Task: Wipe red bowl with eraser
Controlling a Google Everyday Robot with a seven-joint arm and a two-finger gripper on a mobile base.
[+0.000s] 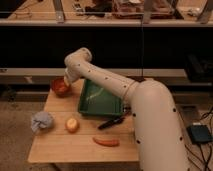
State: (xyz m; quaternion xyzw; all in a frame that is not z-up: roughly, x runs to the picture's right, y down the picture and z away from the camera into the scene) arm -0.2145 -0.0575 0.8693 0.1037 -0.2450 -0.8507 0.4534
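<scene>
The red bowl (60, 88) stands at the back left corner of the wooden table (60, 145), orange-red outside and dark inside. My gripper (66, 80) hangs from the bent white arm (107, 82) and comes down at the bowl's right rim, shut. Its tip is partly merged with the bowl, so I cannot tell what touches what. The eraser is hidden; I cannot make it out in the gripper or on the table.
A green tray (100, 102) lies right of the bowl, partly under the arm. In front are a grey crumpled cloth (42, 121), a yellow fruit (72, 124), a black utensil (111, 122) and an orange-red stick-shaped item (106, 142). A dark shelf runs behind the table.
</scene>
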